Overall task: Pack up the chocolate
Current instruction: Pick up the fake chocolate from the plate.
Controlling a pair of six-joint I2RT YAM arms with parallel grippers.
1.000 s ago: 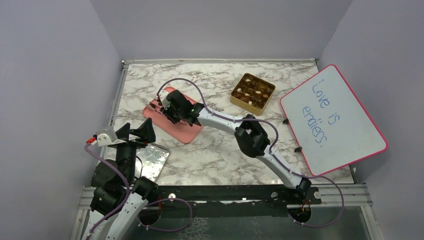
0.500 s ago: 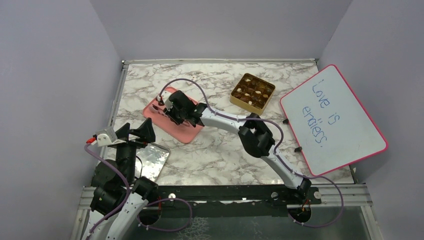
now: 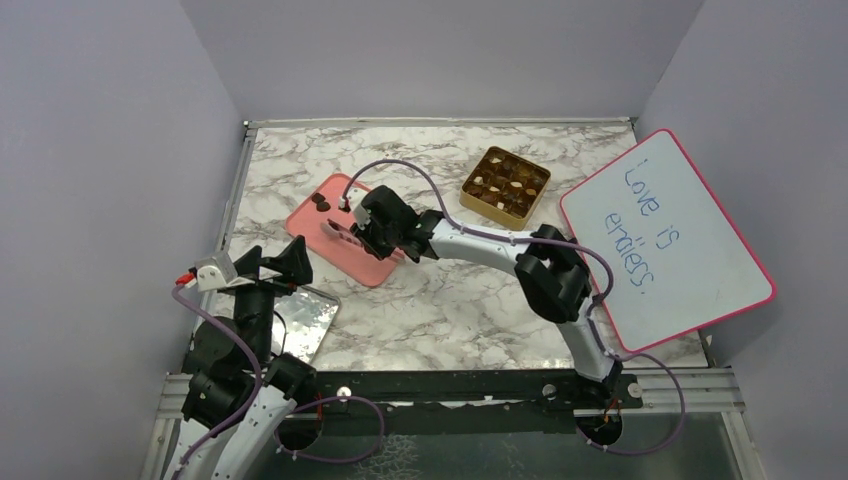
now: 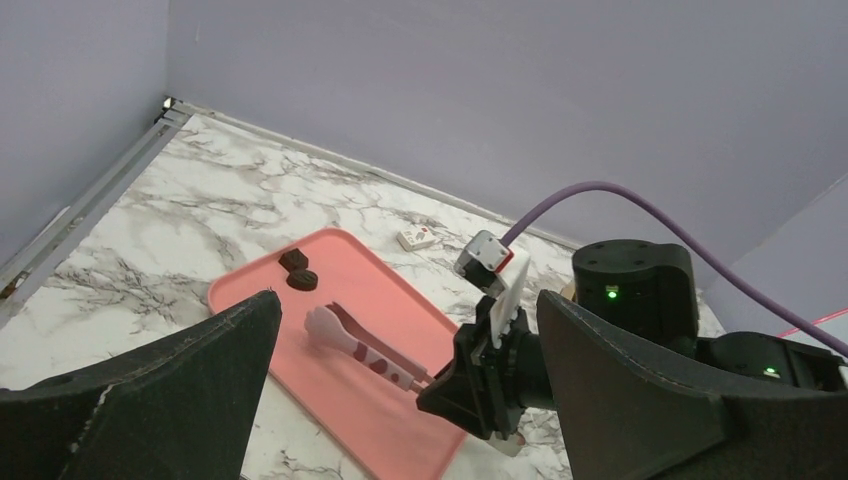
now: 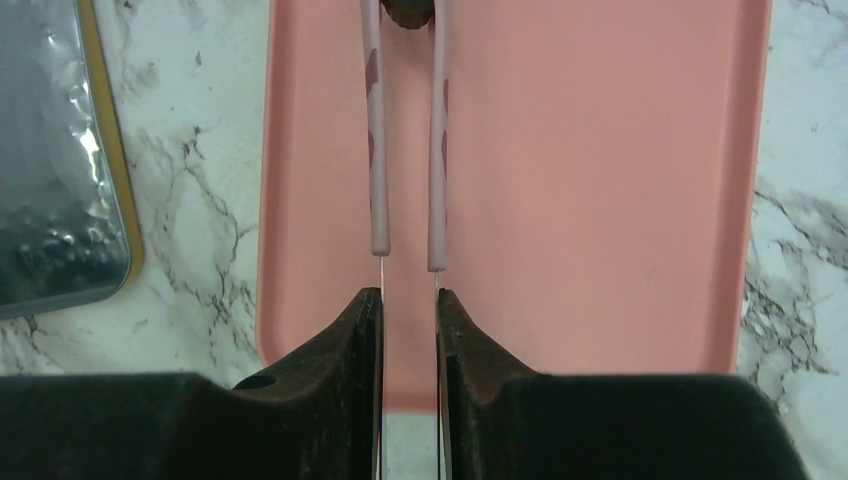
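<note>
The right hand [image 5: 409, 300] pinches slim pink tweezers [image 5: 378, 200] over a smooth tray [image 5: 600, 200]; left hand [image 4: 407, 300] gapes.

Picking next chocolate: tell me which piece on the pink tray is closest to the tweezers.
The flatter, round piece, right by the tweezers; the blockier piece lies beyond it.

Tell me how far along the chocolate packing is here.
Done: the gold box already holds several pieces. In hand: the right end effector is shut on the pink tweezers over the pink tray; a dark chocolate gripped between their tips. Remaining: two dark chocolates on the tray. The left end effector is open, idle.
</note>
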